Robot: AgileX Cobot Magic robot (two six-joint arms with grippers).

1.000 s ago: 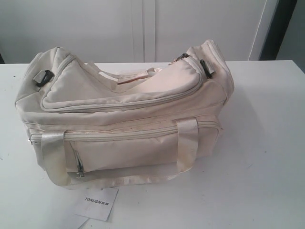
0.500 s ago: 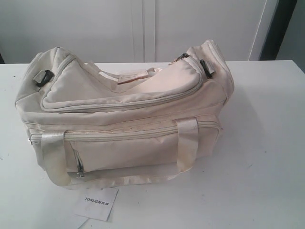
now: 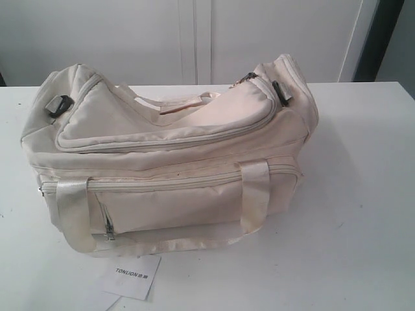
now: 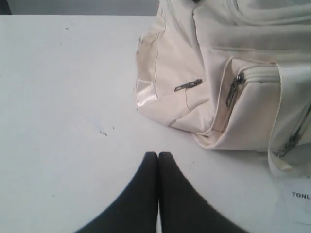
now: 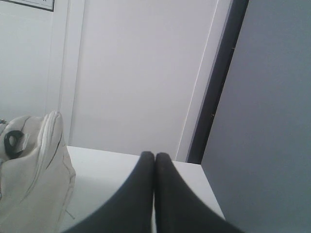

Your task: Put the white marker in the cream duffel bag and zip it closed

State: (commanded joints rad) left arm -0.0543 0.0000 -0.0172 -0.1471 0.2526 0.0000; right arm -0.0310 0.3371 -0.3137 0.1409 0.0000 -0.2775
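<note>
Left pincer (image 4: 158,156) sits closed near cream duffel bag (image 3: 168,162) lying lengthwise left-to-right.

Prob. a lab or test rm: white table (image 3: 363,194) w/ plain white wall panels (image 3: 97,39) at 12 o'clock, dark strip (image 3: 375,39) at 1.

The cream duffel bag (image 3: 175,162) sits on the white table (image 3: 363,214) with its long front side towards the camera. Its top flap (image 3: 162,120) sags in the middle. There is a black clip (image 3: 59,105) at one end and a second clip (image 3: 283,91) at the other. A satin strap handle (image 3: 254,194) hangs down across the front zip pocket (image 3: 168,207). A white paper tag (image 3: 133,275) lies on the table just beside the bag's base.
</note>
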